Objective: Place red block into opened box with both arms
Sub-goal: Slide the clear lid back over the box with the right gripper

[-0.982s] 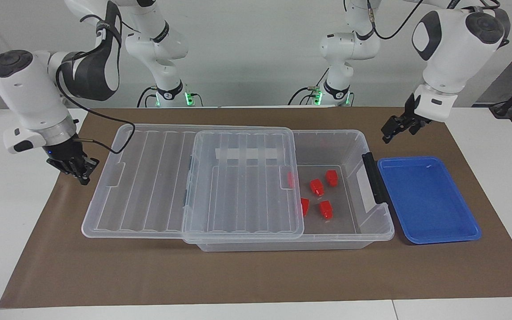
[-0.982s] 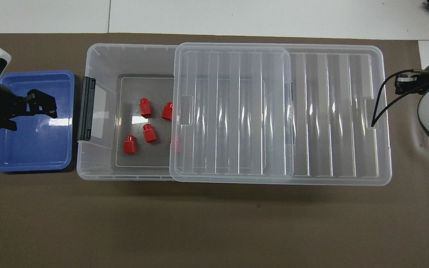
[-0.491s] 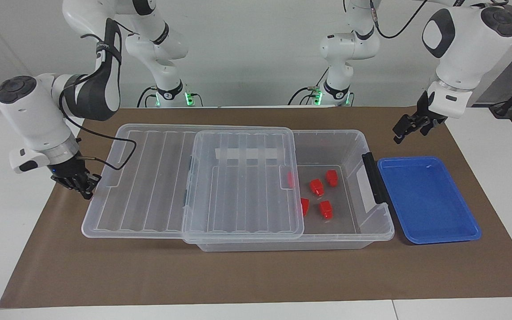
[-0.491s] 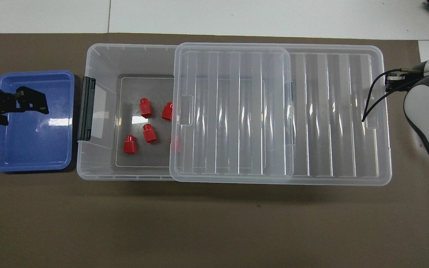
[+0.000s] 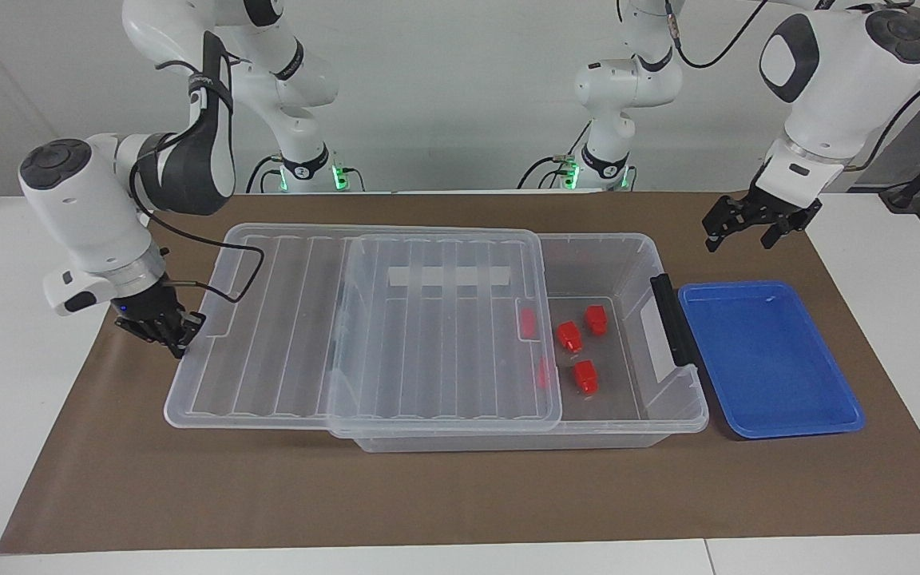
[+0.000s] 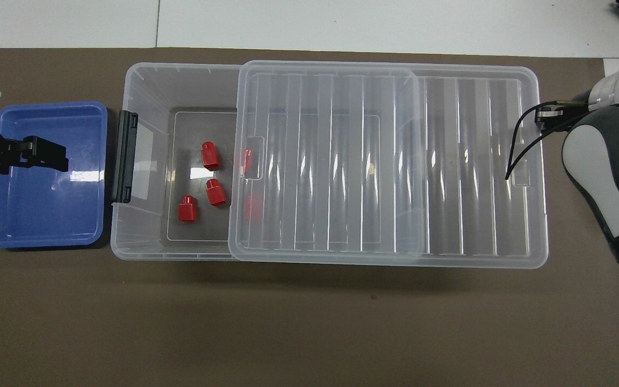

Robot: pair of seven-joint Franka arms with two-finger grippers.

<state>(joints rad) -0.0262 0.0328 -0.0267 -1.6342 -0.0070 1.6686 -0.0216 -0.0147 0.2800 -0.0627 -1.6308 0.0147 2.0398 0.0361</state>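
The clear box (image 5: 637,241) (image 6: 180,67) lies on the brown mat, and its ribbed lid (image 5: 428,319) (image 6: 342,161) covers all but the end toward the left arm. Three red blocks (image 5: 569,336) (image 6: 215,192) lie uncovered on the box floor. Two more red blocks (image 5: 527,321) (image 6: 253,207) show through the lid's edge. My right gripper (image 5: 176,335) is shut and presses against the lid's end toward the right arm. My left gripper (image 5: 743,238) (image 6: 51,156) hangs open and holds nothing, over the blue tray.
A shallow blue tray (image 5: 771,359) (image 6: 46,177) lies beside the box at the left arm's end, with nothing in it. A black bar (image 5: 672,319) (image 6: 124,156) sits on that end of the box. A cable from the right wrist (image 5: 220,271) drapes over the lid.
The right gripper has moved in against the lid, and the lid has slid toward the left arm's end, covering more of the blocks. The left gripper has risen slightly and turned.
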